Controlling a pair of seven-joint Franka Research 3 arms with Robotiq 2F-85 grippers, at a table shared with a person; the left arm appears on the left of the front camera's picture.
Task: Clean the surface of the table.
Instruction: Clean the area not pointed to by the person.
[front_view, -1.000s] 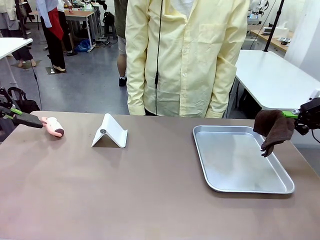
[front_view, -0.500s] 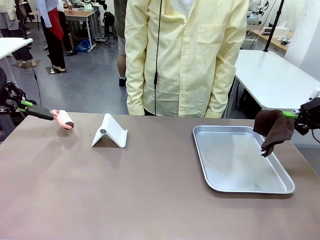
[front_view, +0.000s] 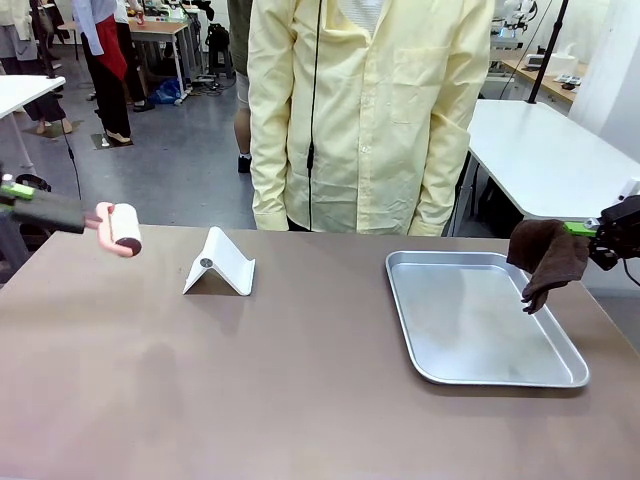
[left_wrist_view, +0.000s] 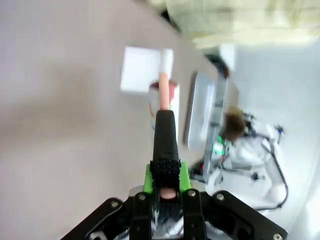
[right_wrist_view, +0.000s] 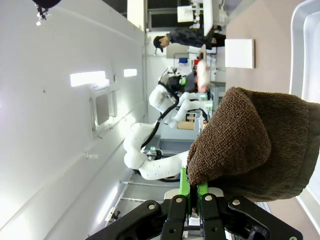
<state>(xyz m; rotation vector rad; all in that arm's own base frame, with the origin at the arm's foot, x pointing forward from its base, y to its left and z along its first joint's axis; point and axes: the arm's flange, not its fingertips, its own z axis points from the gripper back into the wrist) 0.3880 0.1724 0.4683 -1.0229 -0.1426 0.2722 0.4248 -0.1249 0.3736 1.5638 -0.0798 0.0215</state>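
Across the front view, the brown-grey bench (front_view: 250, 390) runs the full width, with a person in a pale yellow shirt (front_view: 370, 110) standing at its far edge. A folded white stand (front_view: 220, 265) sits near the far edge, left of the middle. A metal tray (front_view: 400, 300) lies on the right part, close to the right edge. The left pincer (front_view: 22, 198) comes in at the left edge, clamped on the dark handle of a pink lint roller (front_view: 122, 228). The roller head hangs in the air above the far left corner. The right pincer (front_view: 592, 232) is beyond the right edge, clamped on a brown cloth (front_view: 548, 255) that droops beside the tray's far right corner, clear of the bench top.

From the left wrist, the green pads are pressed together on the roller's black handle (left_wrist_view: 165, 135). The blurred pink stem points toward the white stand, with bench top beneath and the tray farther off.

From the right wrist, the pincer's jaws are shut on the bunched cloth (right_wrist_view: 255, 140), which covers much of the picture. Past it I can see a strip of bench, the tray's rim (right_wrist_view: 300, 45) and the white stand (right_wrist_view: 240, 53).
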